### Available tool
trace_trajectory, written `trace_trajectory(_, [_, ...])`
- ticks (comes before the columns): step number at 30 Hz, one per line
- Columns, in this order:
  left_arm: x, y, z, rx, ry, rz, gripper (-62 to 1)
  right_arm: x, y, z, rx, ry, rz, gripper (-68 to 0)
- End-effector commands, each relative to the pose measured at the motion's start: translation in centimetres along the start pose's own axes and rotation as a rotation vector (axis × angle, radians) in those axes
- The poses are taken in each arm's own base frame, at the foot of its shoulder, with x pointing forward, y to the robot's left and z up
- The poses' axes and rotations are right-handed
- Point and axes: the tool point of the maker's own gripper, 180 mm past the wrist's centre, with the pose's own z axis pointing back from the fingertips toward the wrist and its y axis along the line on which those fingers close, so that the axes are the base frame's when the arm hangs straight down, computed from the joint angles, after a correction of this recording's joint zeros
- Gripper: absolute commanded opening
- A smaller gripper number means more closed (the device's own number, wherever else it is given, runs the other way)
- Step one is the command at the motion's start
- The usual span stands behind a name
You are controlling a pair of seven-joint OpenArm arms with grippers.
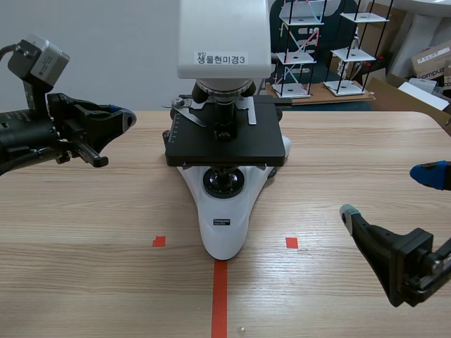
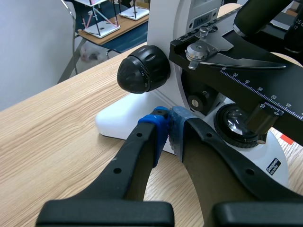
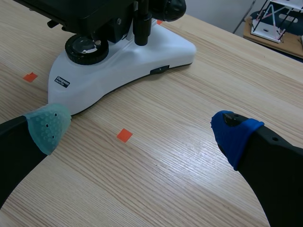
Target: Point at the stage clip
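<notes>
The left end effector [image 2: 170, 126] is seen with its two black fingers pressed together, the blue dotted pads [image 2: 177, 130] meeting tip to tip with nothing caught between them. It is raised above the light wood-grain surface [image 1: 91, 232] at the left flank of the white-and-black laboratory microscope [image 1: 224, 236]. The white base lies just ahead of its tips, and the ribbed black focus knob [image 2: 142, 70] is above them. The thin silver metal stage clip [image 2: 236, 60] lies on the flat black stage [image 1: 197, 146], ahead of and higher than the fingertips and untouched by them. In the scene view part of it is hidden behind the objective lens [image 1: 224, 113]. The right end effector [image 3: 141, 131] is spread wide, low over the surface and well apart from the microscope. In the scene view one of its fingers is cut off at the edge, as is the microscope's head.
</notes>
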Motion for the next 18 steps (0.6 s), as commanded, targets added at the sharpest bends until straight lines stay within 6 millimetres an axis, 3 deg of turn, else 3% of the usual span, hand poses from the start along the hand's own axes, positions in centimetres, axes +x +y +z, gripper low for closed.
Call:
trace_trajectory(1, [1.23, 0.08, -0.09, -0.002, -0.039, -0.003, -57.7, 0.72, 0.04, -0.04, 0.009, -0.023, 0.009, 0.4])
trace_trajectory(18, [1.30, 0.09, -0.08, -0.001, -0.043, 0.002, -57.7, 0.72, 0.04, -0.04, 0.009, -0.023, 0.009, 0.4])
